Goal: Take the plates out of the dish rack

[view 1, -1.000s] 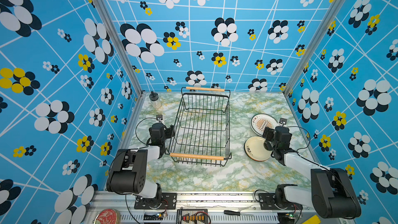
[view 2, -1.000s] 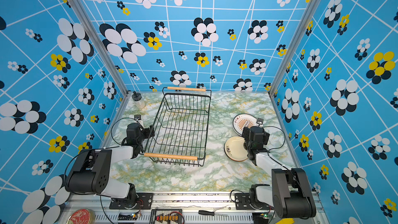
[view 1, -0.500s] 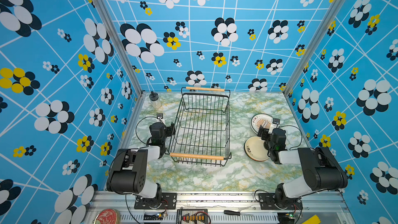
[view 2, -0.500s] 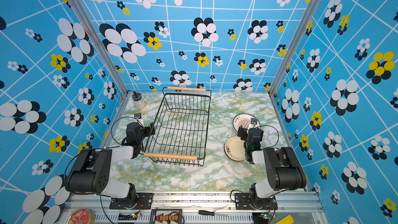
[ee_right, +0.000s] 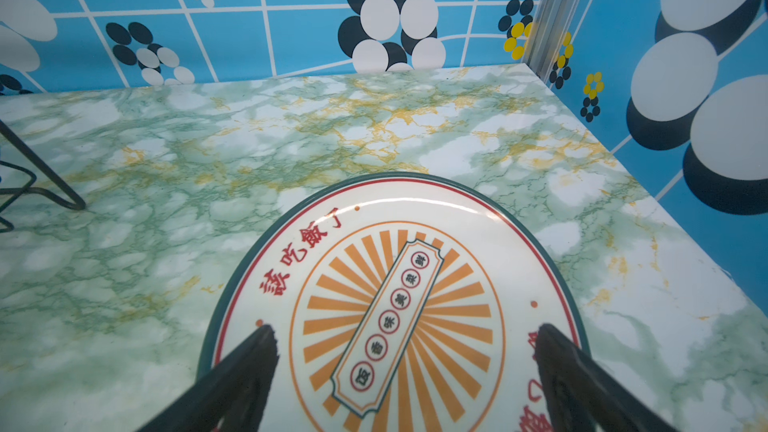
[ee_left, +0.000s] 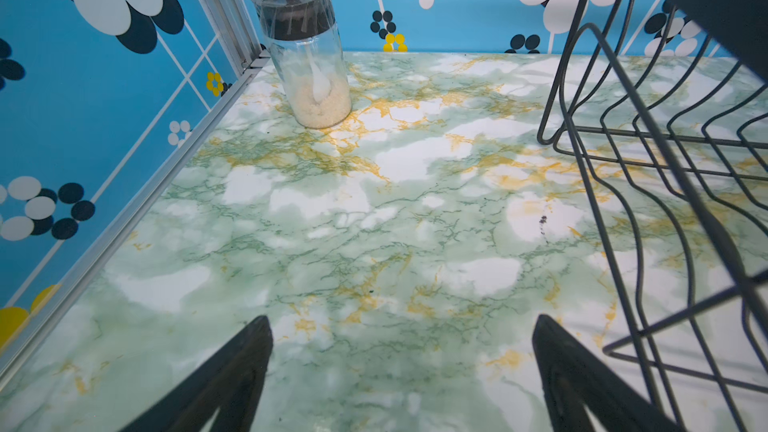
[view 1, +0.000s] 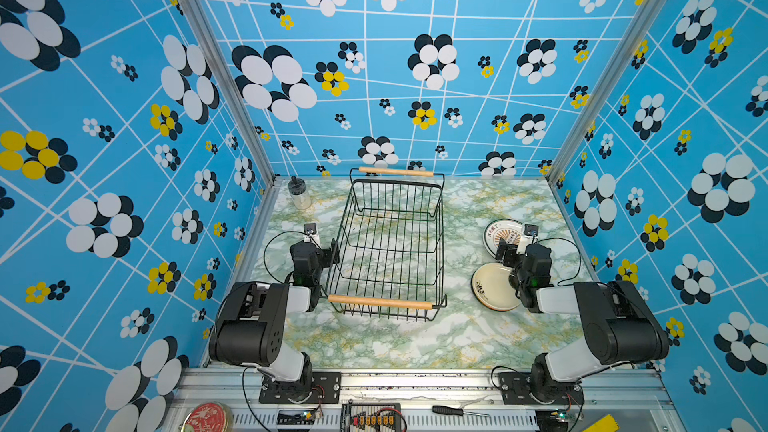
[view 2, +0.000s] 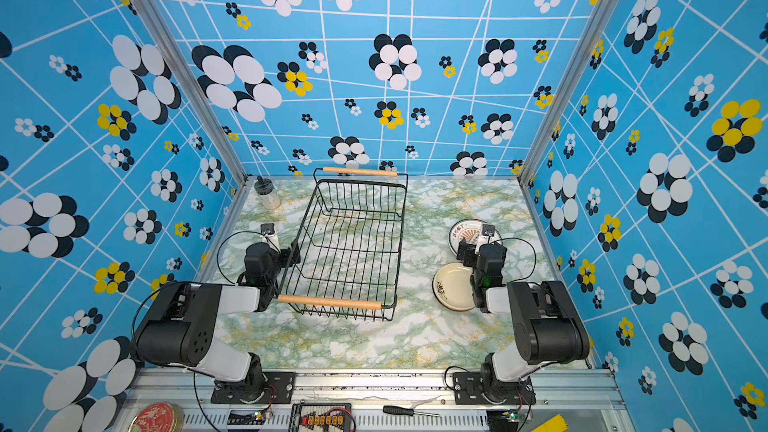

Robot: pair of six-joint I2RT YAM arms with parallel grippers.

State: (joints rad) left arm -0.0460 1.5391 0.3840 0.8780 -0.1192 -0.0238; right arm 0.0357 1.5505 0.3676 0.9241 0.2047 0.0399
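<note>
In both top views the dish rack (view 1: 380, 302) stands bare, and two plates (view 1: 492, 286) lie flat at its three o'clock. Spread and empty: left gripper (ee_left: 401, 322), right gripper (ee_right: 405, 328). Unloading seems finished, so the arms need only retreat.

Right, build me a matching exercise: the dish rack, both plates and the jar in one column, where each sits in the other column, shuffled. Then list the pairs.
Things
1. dish rack
2. sunburst-printed plate
3. cream plate
4. glass jar of pale grains

Places
A. far left corner of the table
B. right side of the table, nearer the front edge than the other plate
C. middle of the table, nothing in it
D. flat on the table, below the open right pincer

Pairs: 1-C, 2-D, 3-B, 4-A
</note>
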